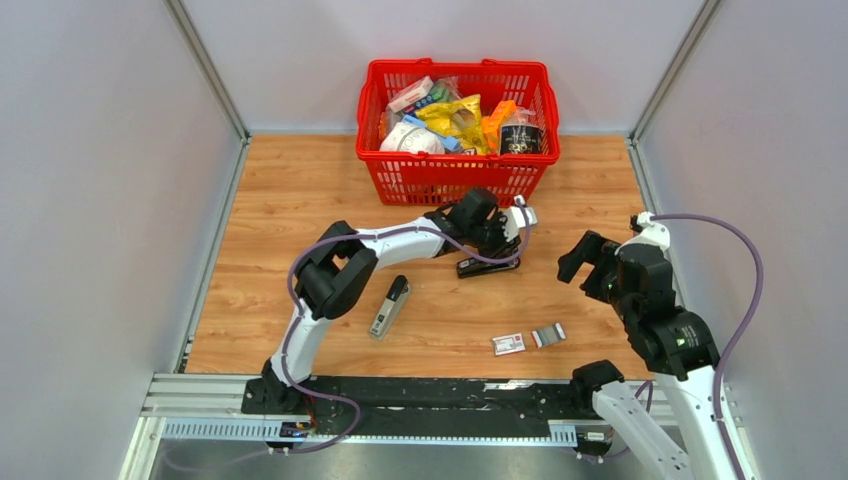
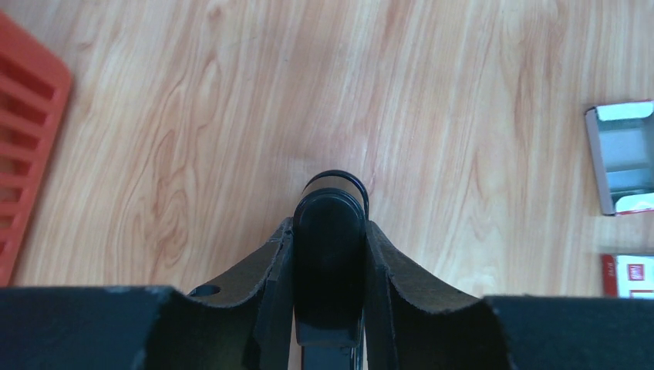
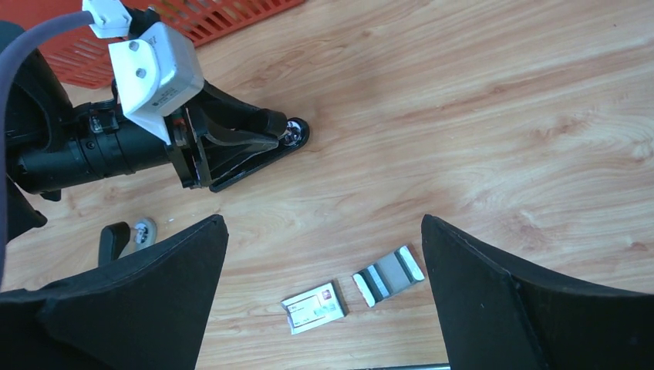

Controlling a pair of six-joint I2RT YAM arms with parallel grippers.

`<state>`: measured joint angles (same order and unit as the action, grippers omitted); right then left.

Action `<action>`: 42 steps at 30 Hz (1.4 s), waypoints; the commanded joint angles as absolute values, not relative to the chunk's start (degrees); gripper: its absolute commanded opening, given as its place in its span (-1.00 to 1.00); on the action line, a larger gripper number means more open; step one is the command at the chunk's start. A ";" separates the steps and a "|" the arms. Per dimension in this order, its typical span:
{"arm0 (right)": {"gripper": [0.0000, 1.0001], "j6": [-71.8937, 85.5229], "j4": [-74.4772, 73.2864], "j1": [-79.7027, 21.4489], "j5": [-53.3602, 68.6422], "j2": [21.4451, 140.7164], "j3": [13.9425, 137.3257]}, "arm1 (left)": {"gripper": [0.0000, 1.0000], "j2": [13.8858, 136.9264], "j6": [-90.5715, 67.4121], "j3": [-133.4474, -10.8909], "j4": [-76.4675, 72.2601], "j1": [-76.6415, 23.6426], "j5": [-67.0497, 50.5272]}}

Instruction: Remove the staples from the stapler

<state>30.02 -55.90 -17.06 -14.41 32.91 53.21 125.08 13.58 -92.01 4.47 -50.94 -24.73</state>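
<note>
My left gripper is shut on the black stapler, which is held just above the wooden table just in front of the basket. In the left wrist view both pads press the sides of the stapler, and its rounded end pokes out past the left gripper. The right wrist view shows the stapler low over the table. Silvery-grey staples lie in a small white-edged tray. My right gripper hangs open and empty, above and right of that tray; its jaws stand wide apart around it in the right wrist view.
A red basket full of packets stands at the back. A small white-and-red box lies left of the tray. A grey-and-black tool lies at the left, near the left arm's elbow. Grey walls enclose the table.
</note>
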 commanded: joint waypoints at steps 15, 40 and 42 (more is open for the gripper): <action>1.00 19.70 -49.84 -16.79 6.32 34.45 58.80 | -1.00 98.02 -3.76 -76.48 -5.18 -47.20 -34.88; 0.08 14.07 -38.14 -25.12 44.57 45.35 61.61 | -1.00 76.02 -39.10 -46.94 -47.71 -45.79 -57.66; -0.09 13.28 -38.76 -28.20 42.38 45.88 61.52 | -1.00 76.20 -39.90 -46.85 -48.60 -45.79 -57.39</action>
